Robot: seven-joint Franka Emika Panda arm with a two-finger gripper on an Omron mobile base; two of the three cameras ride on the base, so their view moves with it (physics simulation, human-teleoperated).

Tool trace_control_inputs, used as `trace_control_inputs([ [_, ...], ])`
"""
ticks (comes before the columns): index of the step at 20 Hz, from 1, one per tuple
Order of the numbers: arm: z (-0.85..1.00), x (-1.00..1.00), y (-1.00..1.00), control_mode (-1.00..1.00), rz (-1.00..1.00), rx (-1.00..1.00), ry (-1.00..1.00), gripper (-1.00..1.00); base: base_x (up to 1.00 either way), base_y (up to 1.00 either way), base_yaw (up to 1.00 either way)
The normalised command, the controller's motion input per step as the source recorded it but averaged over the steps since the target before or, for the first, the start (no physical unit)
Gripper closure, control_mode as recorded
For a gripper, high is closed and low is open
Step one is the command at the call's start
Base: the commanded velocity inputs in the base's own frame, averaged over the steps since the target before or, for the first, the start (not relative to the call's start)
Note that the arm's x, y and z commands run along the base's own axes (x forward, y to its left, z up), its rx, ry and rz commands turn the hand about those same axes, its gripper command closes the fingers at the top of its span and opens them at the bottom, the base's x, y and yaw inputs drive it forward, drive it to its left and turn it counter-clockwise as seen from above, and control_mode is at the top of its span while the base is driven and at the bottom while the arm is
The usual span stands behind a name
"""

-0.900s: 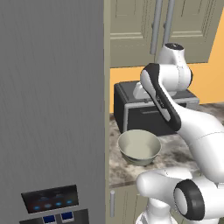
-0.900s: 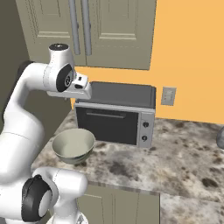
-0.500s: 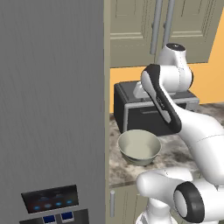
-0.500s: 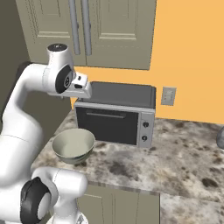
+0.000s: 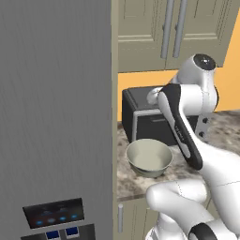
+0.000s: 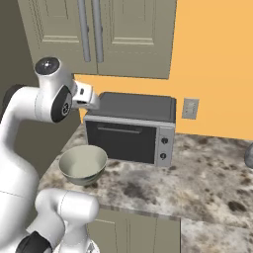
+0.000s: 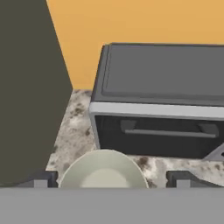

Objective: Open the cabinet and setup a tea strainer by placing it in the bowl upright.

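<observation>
Starting with the left base view: the bowl point(image 5: 149, 157) sits upright on the marbled counter point(image 5: 129, 180), just in front of the black oven point(image 5: 140, 119). Its interior is bare, pale and smooth. Above it, the cabinet point(image 5: 171, 33) has both panelled doors closed, the two long grey bar handles side by side. A tall grey appliance point(image 5: 54, 117) with a small control panel stands to the left. The white arm rises in front of the oven, and its wrist hides the pincer here.

Right base view: the bowl point(image 6: 83, 164) rests near the counter's point(image 6: 197, 183) front edge, just in front of the oven's left corner point(image 6: 131, 131). The cabinet point(image 6: 101, 34) doors are closed above. The hand end of the arm point(image 6: 85, 97) is held above the bowl and level with the oven top; the jaws themselves cannot be made out. A wall outlet point(image 6: 190, 108) is mounted on the orange wall to the right of the oven.

Hand view: the pincer point(image 7: 109, 179) is released, its two dark fingertips point(image 7: 40, 179) standing wide apart with nothing between them. The bowl point(image 7: 103, 169) lies directly below, centred between the tips and clear of them. The oven point(image 7: 162, 98) is beyond the bowl.
</observation>
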Motion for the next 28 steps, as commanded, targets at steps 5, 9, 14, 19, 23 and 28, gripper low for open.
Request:
trace_control_inputs([
  [5,0.40,-0.14,0.00,-1.00,-0.01,0.00,-0.28,-1.00,0.00,0.00,0.00],
  [9,0.65,0.00,0.00,-1.00,0.00,0.00,-0.20,-1.00,0.00,0.00,0.00],
  [14,0.73,0.00,0.00,-1.00,-0.01,0.00,-0.12,-1.00,0.00,0.00,0.00],
  [19,0.76,0.00,0.00,-1.00,-0.07,0.00,-0.02,-1.00,0.00,0.00,0.00],
  [23,0.57,0.00,0.00,-1.00,-0.12,0.00,-0.03,-1.00,0.00,0.00,0.00],
  [28,0.37,0.14,0.00,-1.00,-0.14,0.02,-0.16,-1.00,0.00,0.00,0.00],
])
